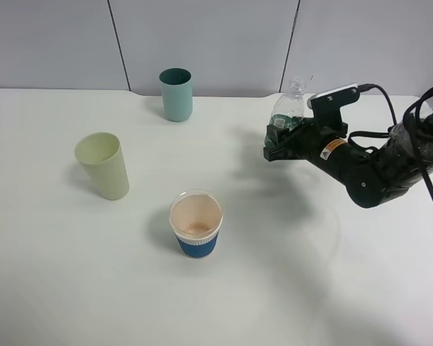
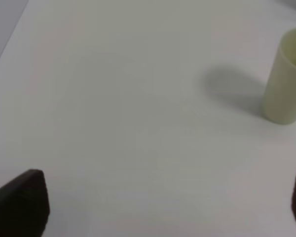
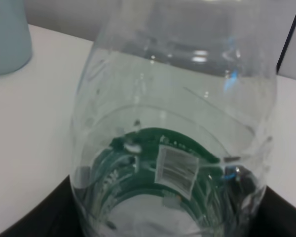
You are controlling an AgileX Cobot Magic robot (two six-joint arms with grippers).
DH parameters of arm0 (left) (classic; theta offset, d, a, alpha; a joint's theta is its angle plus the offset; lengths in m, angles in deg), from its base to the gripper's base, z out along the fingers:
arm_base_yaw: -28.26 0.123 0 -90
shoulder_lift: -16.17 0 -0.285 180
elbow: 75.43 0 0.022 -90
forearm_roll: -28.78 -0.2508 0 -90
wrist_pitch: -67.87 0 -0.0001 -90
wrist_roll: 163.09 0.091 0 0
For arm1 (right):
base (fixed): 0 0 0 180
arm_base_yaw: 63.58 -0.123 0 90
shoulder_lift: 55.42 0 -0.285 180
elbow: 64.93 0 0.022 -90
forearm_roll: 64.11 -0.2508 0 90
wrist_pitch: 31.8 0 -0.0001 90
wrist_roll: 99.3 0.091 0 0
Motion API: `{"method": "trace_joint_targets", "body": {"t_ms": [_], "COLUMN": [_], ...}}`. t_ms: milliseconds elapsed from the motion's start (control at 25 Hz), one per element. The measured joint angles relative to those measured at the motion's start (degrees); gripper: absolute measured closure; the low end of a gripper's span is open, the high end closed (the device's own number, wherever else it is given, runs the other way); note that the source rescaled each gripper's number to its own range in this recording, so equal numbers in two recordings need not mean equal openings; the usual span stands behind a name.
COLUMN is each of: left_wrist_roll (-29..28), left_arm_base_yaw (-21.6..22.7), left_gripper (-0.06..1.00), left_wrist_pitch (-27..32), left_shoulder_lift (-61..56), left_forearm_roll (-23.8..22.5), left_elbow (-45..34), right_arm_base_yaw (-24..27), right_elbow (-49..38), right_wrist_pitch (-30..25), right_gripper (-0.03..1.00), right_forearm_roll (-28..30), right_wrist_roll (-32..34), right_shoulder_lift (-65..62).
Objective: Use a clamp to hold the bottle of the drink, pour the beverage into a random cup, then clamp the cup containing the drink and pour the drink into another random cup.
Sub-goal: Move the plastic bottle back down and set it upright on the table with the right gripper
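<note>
- Grips the bottle (image 1: 290,108) low, round the dark green label, with the right tool (image 1: 283,140) closed on it. Upright, neck uncapped, at the back right of the surface (image 1: 289,281); lifted or resting, cannot tell.
- Probably light, thin-walled and springy. Likely to dent under a hard squeeze and to slip when tipped. Amount of drink inside hard to read.
- Best taken at the ribbed, labelled middle, as here, leaving the neck free to pour.
- Well apart to the left: pale green tumbler (image 1: 103,165), likely light and easily knocked. Nearer the front, blue-sleeved paper cup (image 1: 196,225). At the back, teal tumbler (image 1: 176,94).
- Left tool (image 2: 160,202) wide open, holding nothing, above bare surface.
</note>
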Motion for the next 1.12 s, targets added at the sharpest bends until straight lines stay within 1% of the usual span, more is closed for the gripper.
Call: {"method": "trace_joint_targets", "body": {"t_ms": [280, 320, 360, 480, 520, 560, 600, 680, 720, 800, 960, 1040, 1120], "left_wrist_roll": [0.0, 0.0, 0.0, 0.0, 0.0, 0.0, 0.0, 0.0, 0.0, 0.0, 0.0, 0.0, 0.0], "left_arm_base_yaw": [0.0, 0.0, 0.0, 0.0, 0.0, 0.0, 0.0, 0.0, 0.0, 0.0, 0.0, 0.0, 0.0], "left_gripper": [-0.06, -0.06, -0.06, -0.06, -0.06, -0.06, -0.06, -0.06, -0.06, -0.06, -0.06, -0.06, -0.06], "left_wrist_pitch": [0.0, 0.0, 0.0, 0.0, 0.0, 0.0, 0.0, 0.0, 0.0, 0.0, 0.0, 0.0, 0.0], "left_shoulder_lift": [0.0, 0.0, 0.0, 0.0, 0.0, 0.0, 0.0, 0.0, 0.0, 0.0, 0.0, 0.0, 0.0], "left_forearm_roll": [0.0, 0.0, 0.0, 0.0, 0.0, 0.0, 0.0, 0.0, 0.0, 0.0, 0.0, 0.0, 0.0], "left_elbow": [0.0, 0.0, 0.0, 0.0, 0.0, 0.0, 0.0, 0.0, 0.0, 0.0, 0.0, 0.0, 0.0], "right_arm_base_yaw": [0.0, 0.0, 0.0, 0.0, 0.0, 0.0, 0.0, 0.0, 0.0, 0.0, 0.0, 0.0, 0.0], "right_elbow": [0.0, 0.0, 0.0, 0.0, 0.0, 0.0, 0.0, 0.0, 0.0, 0.0, -0.8, -1.1, -1.2], "right_wrist_pitch": [0.2, 0.2, 0.1, -0.8, -1.2, -1.3, -1.3, -1.3, -1.3, -1.5, -3.6, -5.9, -9.4], "right_gripper": [0.97, 0.92, 0.8, 0.34, 0.22, 0.13, 0.08, 0.03, 0.02, 0.01, 0.0, 0.0, 0.0], "right_forearm_roll": [0.2, 0.2, 0.2, -0.2, -0.6, -0.9, -0.9, -0.9, -0.9, -0.9, -0.9, -0.9, -0.9], "right_wrist_roll": [0.0, 0.0, 0.0, 0.0, 0.0, 0.0, 0.0, 0.0, 0.0, 0.0, 0.0, 0.0, 0.3], "right_shoulder_lift": [0.1, 0.1, 0.1, 0.6, 0.6, 0.6, 0.6, 0.6, 0.6, 0.2, -2.9, -5.2, -7.7]}}
